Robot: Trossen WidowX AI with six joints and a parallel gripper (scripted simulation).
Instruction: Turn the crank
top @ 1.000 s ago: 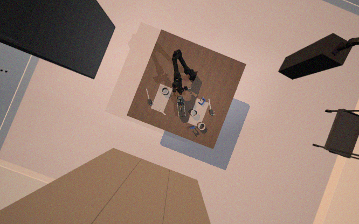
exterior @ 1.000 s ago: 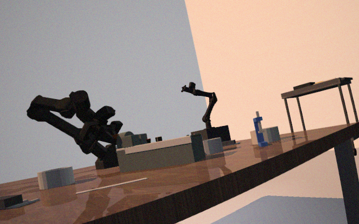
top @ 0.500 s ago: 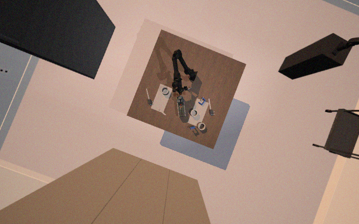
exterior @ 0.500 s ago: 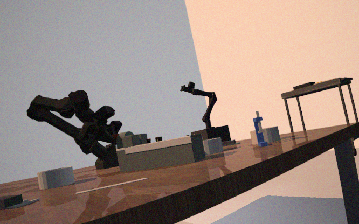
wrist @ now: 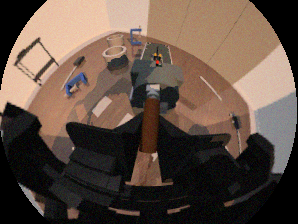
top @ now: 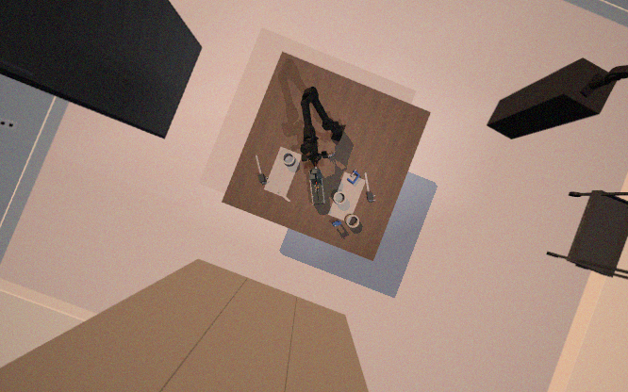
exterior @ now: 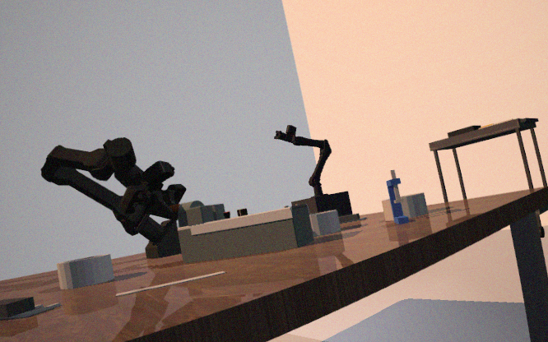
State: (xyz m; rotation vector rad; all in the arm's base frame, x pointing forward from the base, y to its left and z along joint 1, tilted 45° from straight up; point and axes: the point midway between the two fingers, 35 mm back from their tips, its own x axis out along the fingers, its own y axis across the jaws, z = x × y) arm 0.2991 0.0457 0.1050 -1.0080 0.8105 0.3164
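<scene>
The machine (top: 320, 200) (exterior: 238, 241) (wrist: 157, 75) is a long grey-green box with a rounded housing at the arm's end. Its brown crank handle (wrist: 150, 120) points toward the wrist camera. My gripper (wrist: 149, 115) is shut on the handle, with one black finger on each side. In the exterior view the arm hides most of the grip. The red pointer (top: 316, 184) (wrist: 157, 62) shows small in the slide's channel. Two orange-brass marks (wrist: 160, 55) lie beside the channel. The pointer appears slightly nearer the housing than the marks; the exact offset is too small to tell.
A pale round tub (exterior: 85, 271) stands on one side of the machine. Other tubs (top: 352, 215) (exterior: 327, 222) and blue clamps (top: 353, 176) (exterior: 395, 201) (wrist: 75, 84) stand on the other side. Thin pale strips lie on the brown table (top: 385, 122).
</scene>
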